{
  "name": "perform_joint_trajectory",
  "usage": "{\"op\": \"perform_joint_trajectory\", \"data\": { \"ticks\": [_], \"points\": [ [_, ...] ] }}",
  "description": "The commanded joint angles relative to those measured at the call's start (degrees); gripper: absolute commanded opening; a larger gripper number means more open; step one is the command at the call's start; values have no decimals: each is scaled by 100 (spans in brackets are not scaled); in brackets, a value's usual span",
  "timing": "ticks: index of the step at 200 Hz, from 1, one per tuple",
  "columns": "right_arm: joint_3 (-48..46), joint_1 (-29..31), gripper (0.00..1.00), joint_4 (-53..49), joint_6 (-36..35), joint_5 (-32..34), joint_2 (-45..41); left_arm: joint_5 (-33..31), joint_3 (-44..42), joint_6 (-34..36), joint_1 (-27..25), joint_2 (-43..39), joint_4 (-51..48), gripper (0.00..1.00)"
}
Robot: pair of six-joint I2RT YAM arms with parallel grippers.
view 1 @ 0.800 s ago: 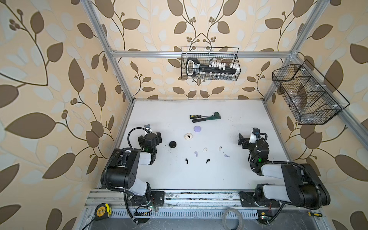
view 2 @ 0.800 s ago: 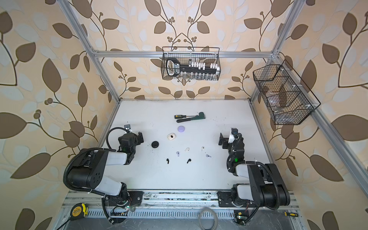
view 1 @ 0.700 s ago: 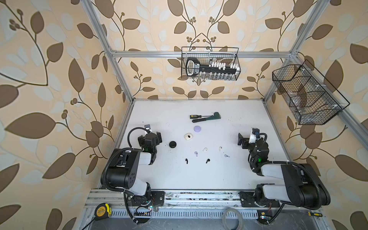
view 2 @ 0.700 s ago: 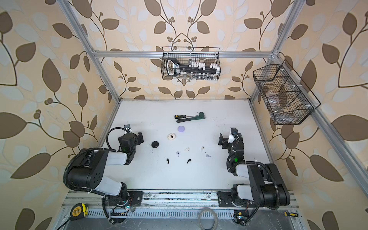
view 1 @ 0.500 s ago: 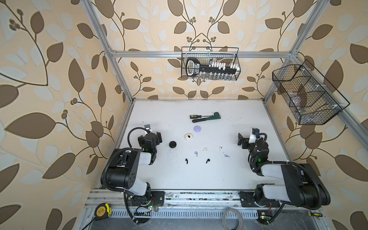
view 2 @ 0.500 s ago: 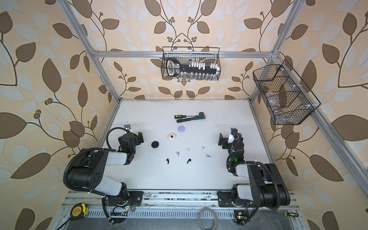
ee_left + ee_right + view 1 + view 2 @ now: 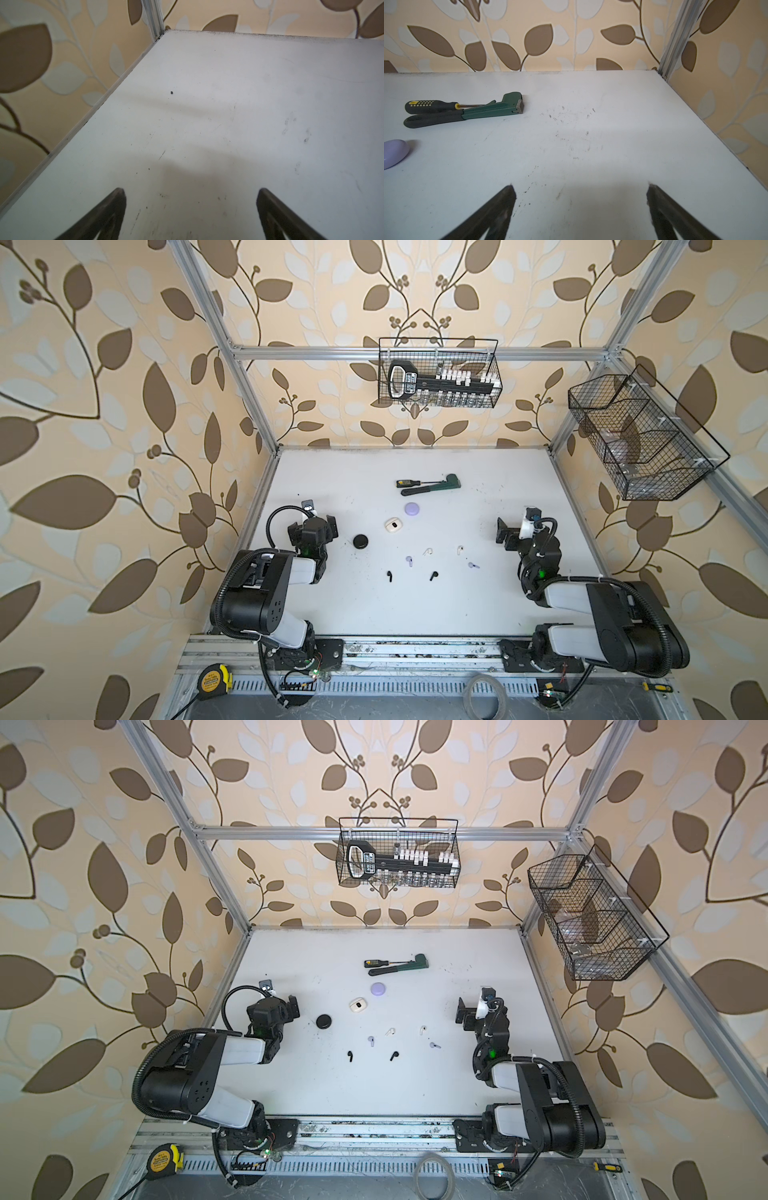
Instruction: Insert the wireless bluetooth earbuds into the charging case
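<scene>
Matt white counter (image 7: 591,135), smooth yet scuffed with dark marks. Green painted metal on the pipe wrench (image 7: 492,111) — dull black rubbery grip. Ribbed black-and-yellow plastic on the screwdriver (image 7: 429,105) handle, bare metal shaft. Smooth, softly glossy plastic on the lavender charging case (image 7: 393,152). Ridged aluminium frame post (image 7: 679,39).

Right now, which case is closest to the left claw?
The black round case lies nearest the left claw; the cream case and lavender case sit farther off.

Tabletop (image 7: 415,614): white, dark scuffs; wallpaper (image 7: 104,406): beige, brown and pale leaf pattern; black earbuds (image 7: 389,576); white earbuds (image 7: 459,549); lavender earbuds (image 7: 409,560); black case (image 7: 360,541); cream case (image 7: 392,524); lavender case (image 7: 412,508); wrench (image 7: 436,485): green, black handle; screwdriver (image 7: 407,482): black, yellow; wire baskets (image 7: 436,377): black.
</scene>
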Motion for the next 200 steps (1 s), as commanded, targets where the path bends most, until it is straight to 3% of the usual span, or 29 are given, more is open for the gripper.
{"op": "perform_joint_trajectory", "data": {
  "ticks": [1, 142, 159, 173, 180, 200],
  "points": [
    [118, 8, 100, 92, -108, 61, 28, 64, 51, 41, 58, -89, 123, 99],
    [136, 36, 100, 94, -120, 108, -16, 66, 40, 37, 58, -97, 126, 99],
    [431, 140, 100, -776, -191, 207, -451, 98, -48, 73, 50, -161, 248, 99],
    [749, 335, 100, -1854, -1, 869, -891, 122, -122, 156, 50, -362, 363, 99],
    [925, 353, 100, -2426, 195, 1109, -1124, 145, -60, 153, 49, -787, -115, 99],
    [1357, 301, 100, -3682, 634, 1260, -1611, -140, 878, -245, 50, -1786, -2816, 99]
  ]
}}
